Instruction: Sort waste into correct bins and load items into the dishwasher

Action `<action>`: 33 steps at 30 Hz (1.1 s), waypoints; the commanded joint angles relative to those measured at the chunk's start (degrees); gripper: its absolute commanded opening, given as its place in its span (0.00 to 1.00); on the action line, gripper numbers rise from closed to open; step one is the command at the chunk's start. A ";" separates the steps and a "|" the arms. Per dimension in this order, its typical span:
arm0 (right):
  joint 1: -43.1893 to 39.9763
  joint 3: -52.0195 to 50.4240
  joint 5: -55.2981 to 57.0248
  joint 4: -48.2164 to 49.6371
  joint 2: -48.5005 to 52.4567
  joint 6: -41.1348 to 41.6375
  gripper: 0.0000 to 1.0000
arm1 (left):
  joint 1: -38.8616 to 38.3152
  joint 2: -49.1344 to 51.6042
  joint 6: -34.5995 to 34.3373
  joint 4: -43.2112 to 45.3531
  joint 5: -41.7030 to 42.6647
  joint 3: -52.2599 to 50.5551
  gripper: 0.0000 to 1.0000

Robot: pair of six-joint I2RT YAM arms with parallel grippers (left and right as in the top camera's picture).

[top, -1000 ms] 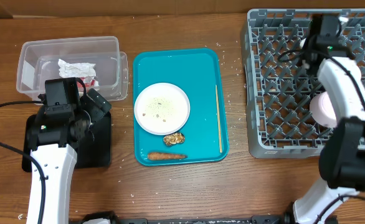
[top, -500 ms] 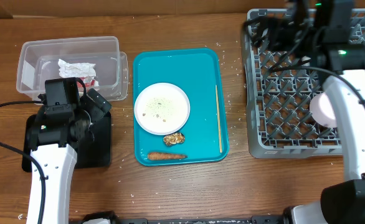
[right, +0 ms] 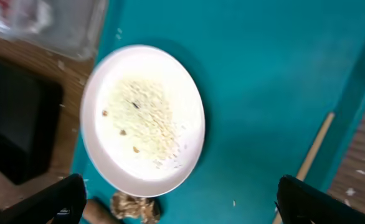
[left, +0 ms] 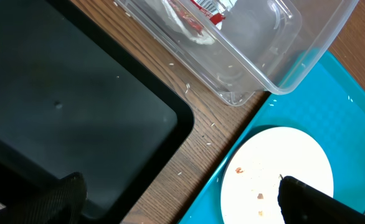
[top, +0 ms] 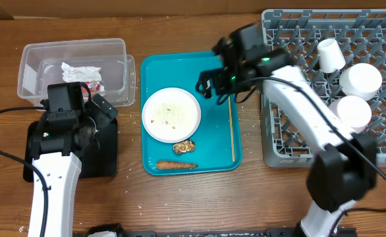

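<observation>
R gripper (top: pixel 214 81) is over the teal tray (top: pixel 186 69), upper-mid, just off the upper-right rim of the plate (top: pixel 171 114). Fingers wide apart, nothing betw them. In R wrist view the plate sits betw the two fingertips, a bit left of centre; height above it can't tell. Plate carries rice grains (right: pixel 148 115) + a few brown specks. Brown lump (top: pixel 184 147) touches the plate's lower rim, sausage stick (top: pixel 176 165) just below that, near the tray's front edge. Thin wooden stick (top: pixel 230 125) lies along the tray's right side, just beside R gripper.

L gripper (top: pixel 99 110) is above the far end of the black tray (top: pixel 104 158), fingers apart, empty. Clear tub (top: pixel 71 44) just behind it w/ napkin (top: pixel 80 70) and red wrapper (top: pixel 95 86) inside. L wrist view: tub corner just beside the teal tray, loose grains on the table (top: pixel 180 204) betw tub and black tray.

Dish rack (top: pixel 298 92) at right holds the cup (top: pixel 329 54) and 2 bowls (top: pixel 361 80) near its right side, well apart from both grippers
</observation>
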 commanded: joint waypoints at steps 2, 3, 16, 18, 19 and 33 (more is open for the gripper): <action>0.83 -0.28 2.58 0.13 2.29 4.33 1.00 | 0.22 -0.24 -0.33 0.07 0.09 0.59 1.00; 0.81 -0.28 2.62 -0.04 2.29 5.35 1.00 | 0.22 -0.24 -0.35 0.07 0.11 0.59 1.00; -8.66 3.56 20.04 -8.70 -11.02 9.79 1.00 | 0.22 -0.24 -0.33 0.04 0.11 0.59 1.00; -12.13 4.09 20.76 -9.57 -13.97 10.91 1.00 | 0.22 -0.24 -0.35 0.07 0.09 0.59 1.00; -14.88 4.07 20.76 -9.90 -16.17 11.08 1.00 | 0.22 -0.24 -0.35 0.04 0.09 0.59 1.00; -37.44 3.85 26.77 -11.21 -20.57 11.06 1.00 | 0.22 -0.24 -2.29 -2.47 14.38 0.59 1.00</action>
